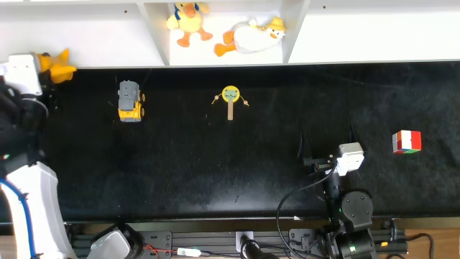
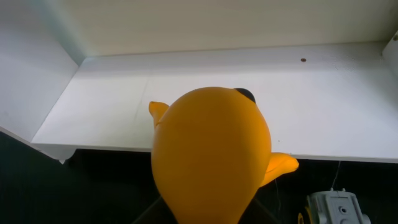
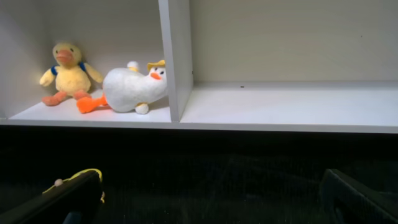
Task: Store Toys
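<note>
My left gripper (image 1: 44, 70) is shut on an orange plush toy (image 1: 59, 66) at the mat's far left, just in front of the white shelf (image 1: 108, 43). In the left wrist view the orange plush (image 2: 211, 162) hangs before the left compartment's floor (image 2: 186, 112). A yellow and grey toy truck (image 1: 129, 101), a yellow rattle drum (image 1: 230, 97) and a colour cube (image 1: 406, 142) lie on the black mat. My right gripper (image 1: 310, 162) is held well above the right side of the mat, open and holding nothing, its fingers (image 3: 62, 199) wide apart.
A yellow duck plush (image 1: 188, 21) and a white goose plush (image 1: 251, 36) lie in the middle compartment. A divider wall (image 3: 177, 59) separates it from the right compartment (image 3: 292, 102). The truck (image 2: 333, 208) stands close to the left gripper.
</note>
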Controlling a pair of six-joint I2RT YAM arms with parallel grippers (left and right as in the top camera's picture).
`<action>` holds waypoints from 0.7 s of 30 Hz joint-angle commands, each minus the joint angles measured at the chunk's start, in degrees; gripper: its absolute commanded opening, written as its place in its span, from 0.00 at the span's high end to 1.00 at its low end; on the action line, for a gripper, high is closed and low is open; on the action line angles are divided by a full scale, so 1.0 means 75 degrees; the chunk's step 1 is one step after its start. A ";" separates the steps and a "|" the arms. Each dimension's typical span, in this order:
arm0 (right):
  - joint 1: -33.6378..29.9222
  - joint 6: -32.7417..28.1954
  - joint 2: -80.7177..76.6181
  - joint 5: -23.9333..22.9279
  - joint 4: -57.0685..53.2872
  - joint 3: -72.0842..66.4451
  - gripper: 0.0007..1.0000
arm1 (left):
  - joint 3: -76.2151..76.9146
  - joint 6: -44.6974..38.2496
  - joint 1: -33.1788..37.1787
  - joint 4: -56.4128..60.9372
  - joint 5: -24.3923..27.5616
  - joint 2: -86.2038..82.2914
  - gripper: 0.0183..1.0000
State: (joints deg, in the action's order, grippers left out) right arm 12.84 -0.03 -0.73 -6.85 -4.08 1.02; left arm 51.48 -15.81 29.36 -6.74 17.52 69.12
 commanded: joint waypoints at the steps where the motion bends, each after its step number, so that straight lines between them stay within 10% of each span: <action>1: 0.0044 -0.0023 0.0070 -0.0026 0.0023 -0.0099 0.01 | 0.0201 0.0845 0.0012 0.0396 -0.0609 0.0015 0.98; 21: 0.0044 -0.0023 0.0070 -0.0026 0.0026 -0.0099 0.00 | 0.0938 0.0851 0.0017 0.1361 -0.0548 0.2162 0.98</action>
State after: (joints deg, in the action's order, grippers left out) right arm 12.84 -0.03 -0.73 -6.85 -4.10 1.02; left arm 54.76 -7.81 29.34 2.66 13.39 83.94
